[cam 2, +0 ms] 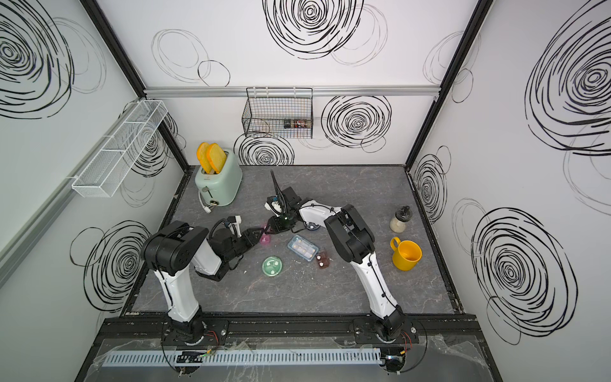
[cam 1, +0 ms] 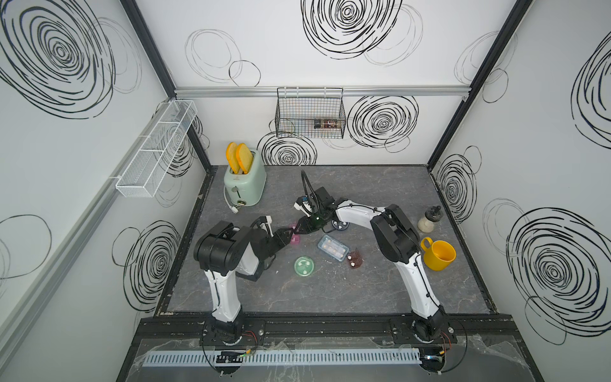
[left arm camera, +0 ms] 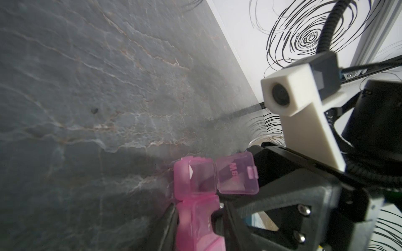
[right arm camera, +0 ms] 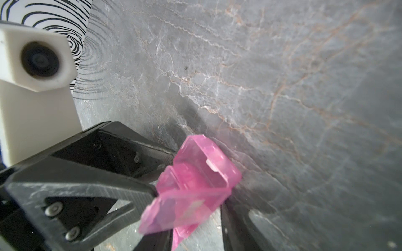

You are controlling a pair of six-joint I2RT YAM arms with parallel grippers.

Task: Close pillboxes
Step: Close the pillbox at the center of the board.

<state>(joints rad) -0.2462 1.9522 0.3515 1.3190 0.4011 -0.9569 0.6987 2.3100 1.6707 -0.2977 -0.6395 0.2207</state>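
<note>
The pink pillbox lies mid-table between both grippers. My left gripper has a finger against each long side of the pink pillbox. One end lid stands open. My right gripper straddles that end of the pink pillbox, with the blurred lid flap against one of its fingers. In both top views the green round pillbox, the blue-grey pillbox and the open brown pillbox lie nearby. The dark round pillbox is partly hidden by the right arm.
A mint-green toaster with toast stands at the back left. A yellow mug and a small shaker bottle are on the right. A black wire basket hangs on the back wall, a white mesh shelf on the left wall.
</note>
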